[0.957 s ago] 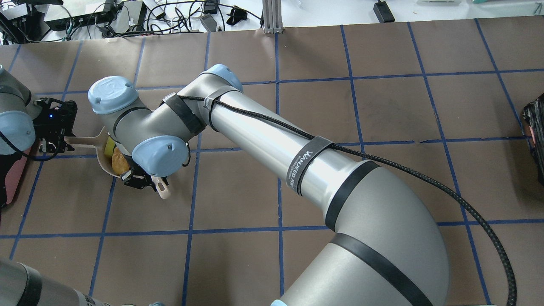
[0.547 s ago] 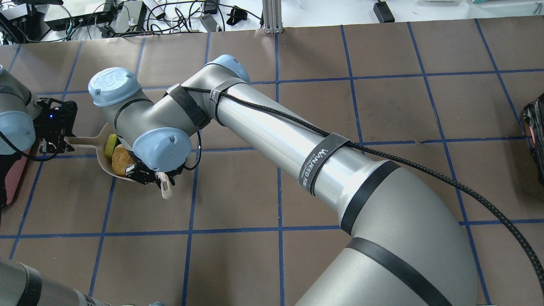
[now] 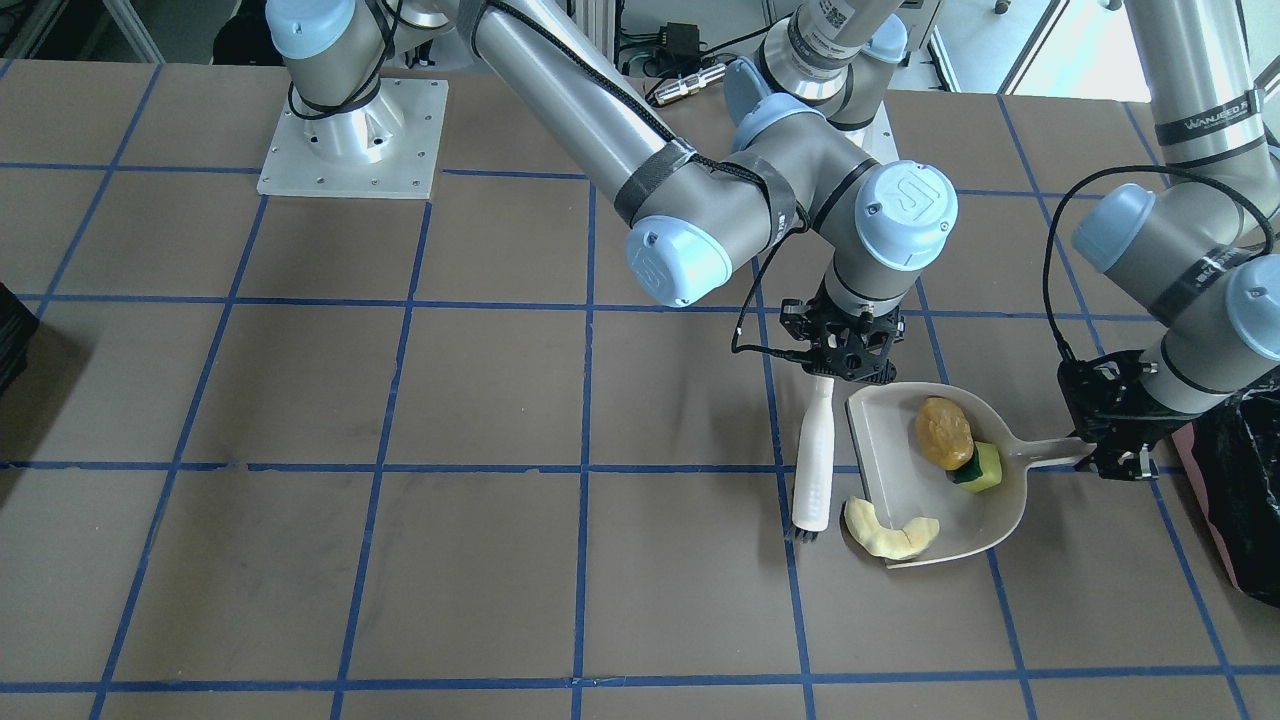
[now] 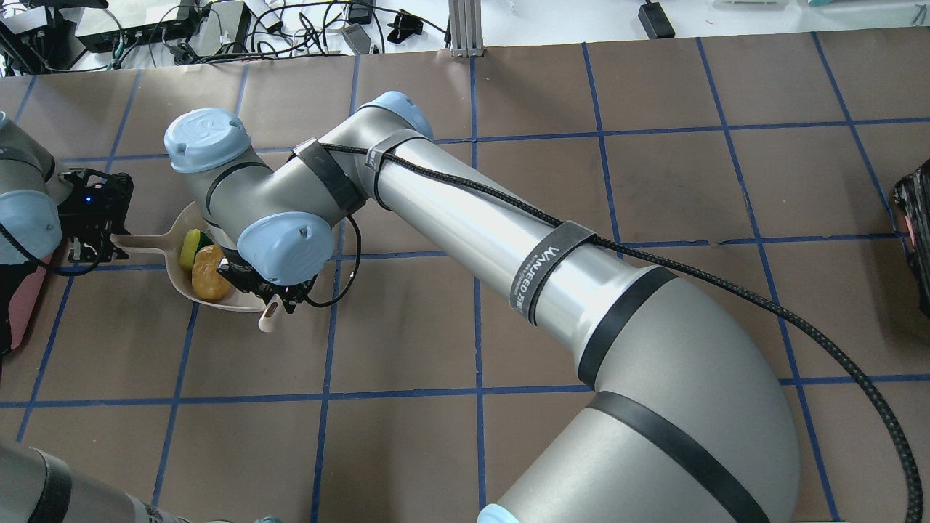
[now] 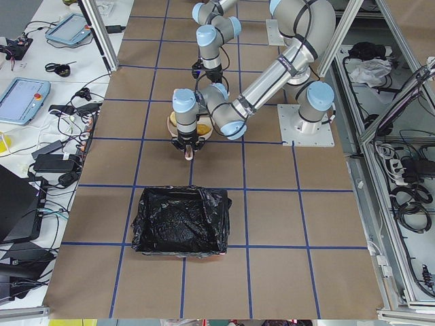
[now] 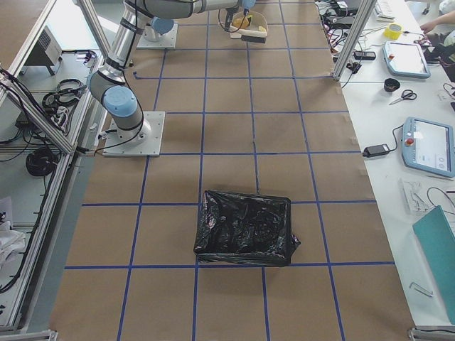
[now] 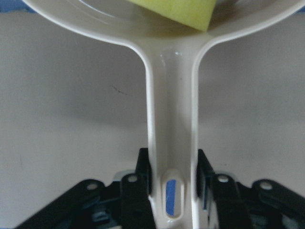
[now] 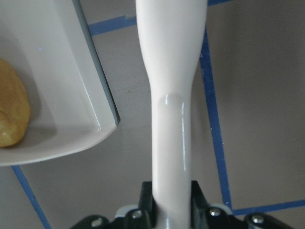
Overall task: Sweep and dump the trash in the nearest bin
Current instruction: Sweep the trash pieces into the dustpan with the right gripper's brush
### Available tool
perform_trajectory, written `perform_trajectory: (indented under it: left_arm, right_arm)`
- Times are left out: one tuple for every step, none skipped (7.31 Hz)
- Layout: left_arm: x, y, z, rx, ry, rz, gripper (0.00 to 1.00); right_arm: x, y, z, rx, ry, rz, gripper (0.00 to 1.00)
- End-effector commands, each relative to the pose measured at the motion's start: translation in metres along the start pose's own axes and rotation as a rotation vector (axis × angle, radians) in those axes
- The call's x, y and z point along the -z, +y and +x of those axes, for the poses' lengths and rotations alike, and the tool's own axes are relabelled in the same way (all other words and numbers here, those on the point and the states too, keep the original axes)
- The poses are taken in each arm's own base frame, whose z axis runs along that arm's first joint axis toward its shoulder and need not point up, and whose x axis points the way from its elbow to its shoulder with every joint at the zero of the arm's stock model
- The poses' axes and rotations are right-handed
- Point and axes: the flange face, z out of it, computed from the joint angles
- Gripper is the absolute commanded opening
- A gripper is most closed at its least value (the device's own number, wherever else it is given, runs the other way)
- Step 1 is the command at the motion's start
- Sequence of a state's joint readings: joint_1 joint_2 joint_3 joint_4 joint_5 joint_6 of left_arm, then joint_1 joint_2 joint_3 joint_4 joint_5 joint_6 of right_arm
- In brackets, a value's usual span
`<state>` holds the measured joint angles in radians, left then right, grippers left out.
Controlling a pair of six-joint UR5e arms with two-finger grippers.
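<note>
**Table, arms, bin, tools and trash.** One brown gridded table is being shared by two arms. The right arm is being reached across into the left arm's half.

One salmon-pink bin lined with black plastic is being shown at the table's left end, just beside the left gripper. One dark container is being shown well apart at the opposite end.

One white dustpan is being held flat on the table. Its handle is being clamped between the left gripper's closed jaws. One white brush is being gripped by its handle in the right gripper, bristles down, just beside the pan's open lip.

Three trash pieces are being carried in the pan, between the two grippers and touching neither. The orange-brown lump is being shown nearest the right gripper. The yellow-green block is being pressed against the lump beside the handle's root. The squash slice is being left at the lip near the bristles. In the overhead view that slice is being hidden by the right wrist.
</note>
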<state>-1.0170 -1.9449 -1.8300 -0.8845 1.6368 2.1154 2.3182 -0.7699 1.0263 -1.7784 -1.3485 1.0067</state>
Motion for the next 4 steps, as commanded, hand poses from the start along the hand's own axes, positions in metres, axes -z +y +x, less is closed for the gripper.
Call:
perform_trajectory:
  left_arm:
    - [0.001, 0.001, -0.001, 0.000, -0.006, -0.004, 0.00]
    - [0.001, 0.001, -0.001, 0.001, -0.006, -0.006, 0.00]
    - [0.002, 0.001, -0.001, 0.002, -0.009, -0.007, 0.00]
    - [0.002, 0.001, -0.001, 0.002, -0.008, -0.006, 0.00]
  right_arm:
    - [-0.011, -0.017, -0.029, -0.117, -0.062, -0.012, 0.00]
    - [-0.019, -0.021, -0.034, -0.084, -0.057, -0.010, 0.00]
    - [-0.019, -0.016, -0.035, 0.023, -0.049, -0.011, 0.00]
    - [-0.019, -0.004, -0.039, 0.158, -0.040, -0.006, 0.00]
